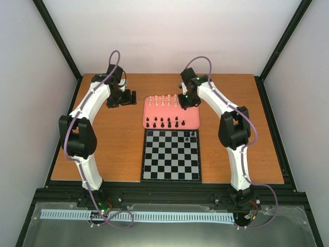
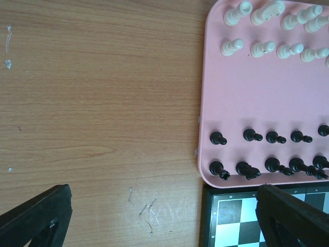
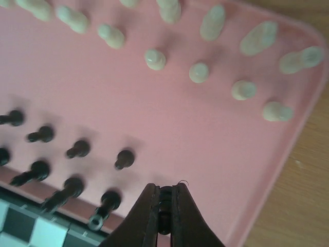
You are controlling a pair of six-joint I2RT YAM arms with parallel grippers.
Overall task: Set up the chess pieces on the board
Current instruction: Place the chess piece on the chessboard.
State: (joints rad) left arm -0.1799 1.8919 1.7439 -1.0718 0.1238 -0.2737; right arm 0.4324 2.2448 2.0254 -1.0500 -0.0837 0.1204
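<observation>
One black piece sits clenched in the right hand, lengthwise along its fingers.

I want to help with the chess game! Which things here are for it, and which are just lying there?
For the game:
- board
- black chess pieces
- white chess pieces
- right gripper, shut on one black piece

Just there:
- pink tray, only holding the waiting pieces
- left gripper, open over bare wood
- table
</observation>
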